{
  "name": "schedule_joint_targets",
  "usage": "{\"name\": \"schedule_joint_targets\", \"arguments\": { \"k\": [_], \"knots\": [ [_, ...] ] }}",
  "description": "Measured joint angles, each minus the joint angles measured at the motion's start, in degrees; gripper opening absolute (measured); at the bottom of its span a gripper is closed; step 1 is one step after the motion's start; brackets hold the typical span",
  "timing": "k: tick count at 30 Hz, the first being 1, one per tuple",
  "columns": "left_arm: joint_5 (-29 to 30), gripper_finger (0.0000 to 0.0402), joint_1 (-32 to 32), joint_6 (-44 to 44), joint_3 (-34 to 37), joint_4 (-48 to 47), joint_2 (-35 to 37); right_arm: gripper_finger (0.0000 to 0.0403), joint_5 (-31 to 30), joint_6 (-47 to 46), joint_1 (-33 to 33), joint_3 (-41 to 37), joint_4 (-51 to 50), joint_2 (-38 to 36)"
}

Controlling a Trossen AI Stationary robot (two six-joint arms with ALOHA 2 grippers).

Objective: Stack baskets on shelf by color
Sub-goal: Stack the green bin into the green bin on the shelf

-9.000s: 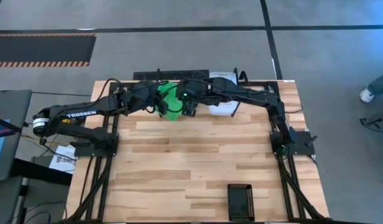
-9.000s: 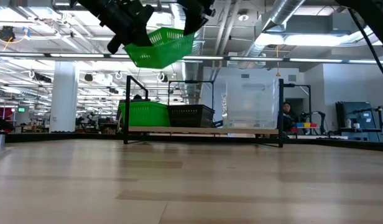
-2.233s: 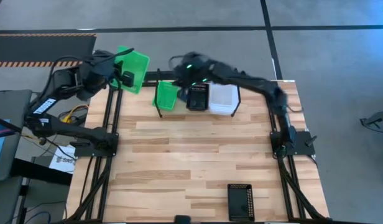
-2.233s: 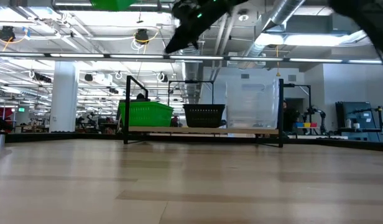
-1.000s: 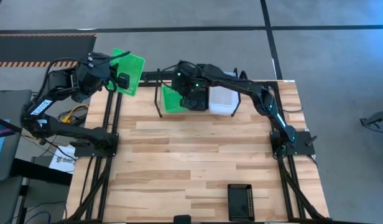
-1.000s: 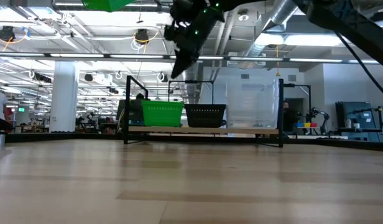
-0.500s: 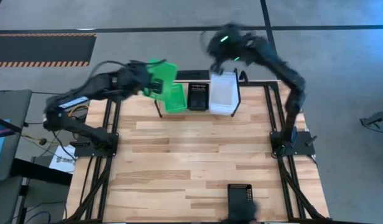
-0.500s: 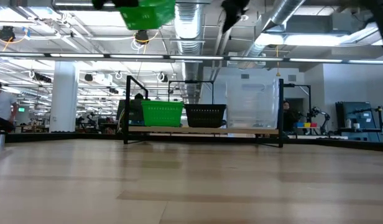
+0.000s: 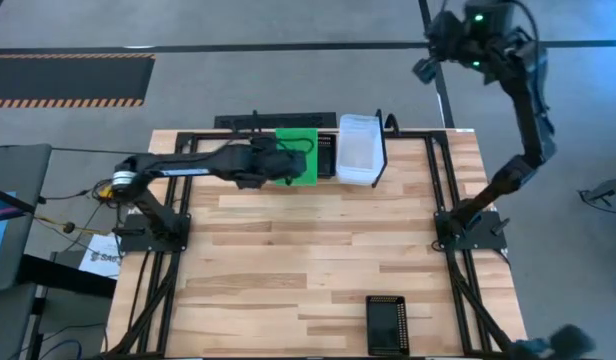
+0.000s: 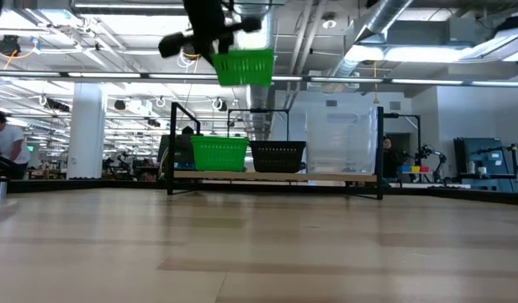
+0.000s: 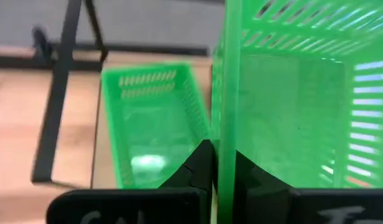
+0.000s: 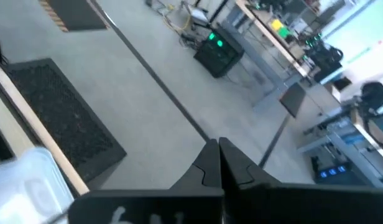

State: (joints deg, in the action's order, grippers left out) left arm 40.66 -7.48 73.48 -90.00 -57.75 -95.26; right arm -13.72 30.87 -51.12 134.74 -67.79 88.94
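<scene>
Closest in, one black basket (image 9: 387, 324) sits alone at the near edge of the table, well apart from both grippers, so that one's not sorted yet.

Further back, the left gripper (image 11: 211, 169) is pinched tight on the wall of a green basket (image 10: 245, 66), holding it in the air above the shelf (image 10: 276, 176). Right beyond its fingers, a second green basket (image 11: 155, 127) is already on the shelf, so this looks like the drop onto the green stack. Next to that are a black one (image 10: 278, 156) and a clear one (image 9: 357, 150).

The right gripper (image 12: 218, 160) is raised up past the far edge of the table, fingers shut on nothing, just floor past them.

So mostly done, I'd say, though stack counts are hard to read from here.
</scene>
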Motion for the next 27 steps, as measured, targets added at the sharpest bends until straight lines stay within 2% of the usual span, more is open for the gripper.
{"name": "schedule_joint_targets", "arguments": {
  "k": [4, 10, 13, 19, 23, 27],
  "knots": [
    [-3.1, 0.0000, -1.9, 2.9, 0.0, -3.2, -2.5, 0.0000, 0.3, 0.3, -2.4, 0.0, -2.6, -1.5],
    [-6.2, 0.0000, -5.8, 6.6, -1.8, -9.1, -0.3, 0.0000, 4.4, -0.6, -4.5, 0.0, -2.6, -3.3],
    [-13.0, 0.0000, -9.4, 6.1, -4.9, -13.3, 0.7, 0.0000, 8.1, -0.4, -6.7, 0.0, -1.8, -4.3],
    [-27.3, 0.0000, -17.0, -5.0, -9.5, -15.8, 0.5, 0.0000, 15.3, -0.4, -9.5, 0.0, -1.9, -4.2],
    [-28.9, 0.0000, -19.5, -8.4, -10.8, -16.0, 0.5, 0.0000, 15.5, -0.4, -9.7, 0.0, -1.9, -4.0],
    [-27.3, 0.0000, -19.8, -7.2, -10.4, -15.8, -0.1, 0.0000, 15.6, -0.8, -9.8, 0.0, -2.8, -3.8]
  ]
}}
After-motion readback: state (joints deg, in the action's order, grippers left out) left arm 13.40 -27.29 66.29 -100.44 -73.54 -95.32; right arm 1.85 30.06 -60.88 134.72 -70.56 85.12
